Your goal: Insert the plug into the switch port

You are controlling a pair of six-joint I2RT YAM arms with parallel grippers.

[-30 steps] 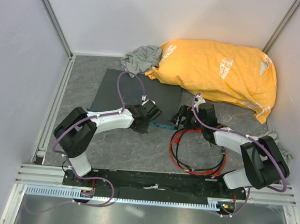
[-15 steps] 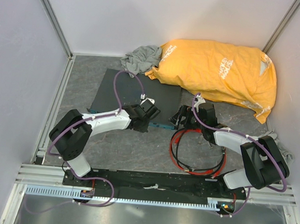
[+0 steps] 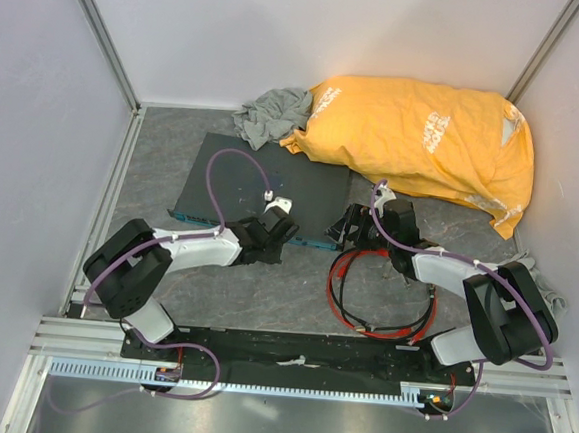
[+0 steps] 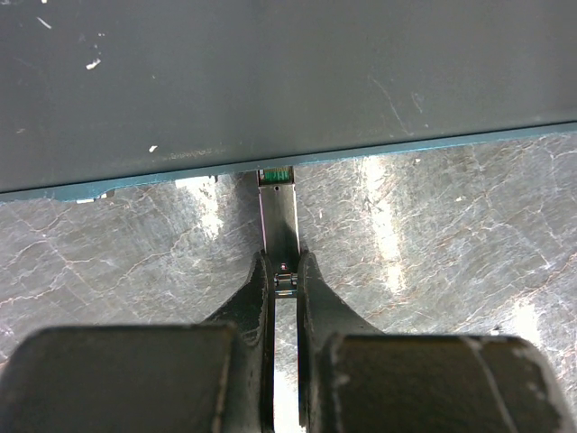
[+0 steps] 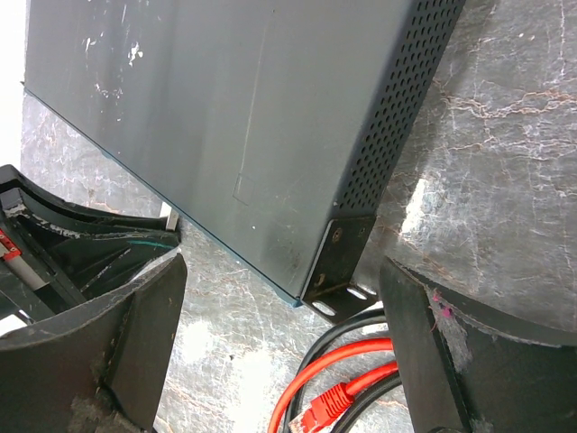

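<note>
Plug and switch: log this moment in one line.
left gripper shut on silver module | module tip at switch front edge | right gripper open | plug ungripped on table

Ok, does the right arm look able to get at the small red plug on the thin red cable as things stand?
Probably yes. The right gripper is open, and the red plug lies uncovered on the marble table between its fingers, clear of the dark grey switch box.

We log a grey marbled tabletop bearing a flat dark box, coiled red cable, orange bag and grey cloth.
</note>
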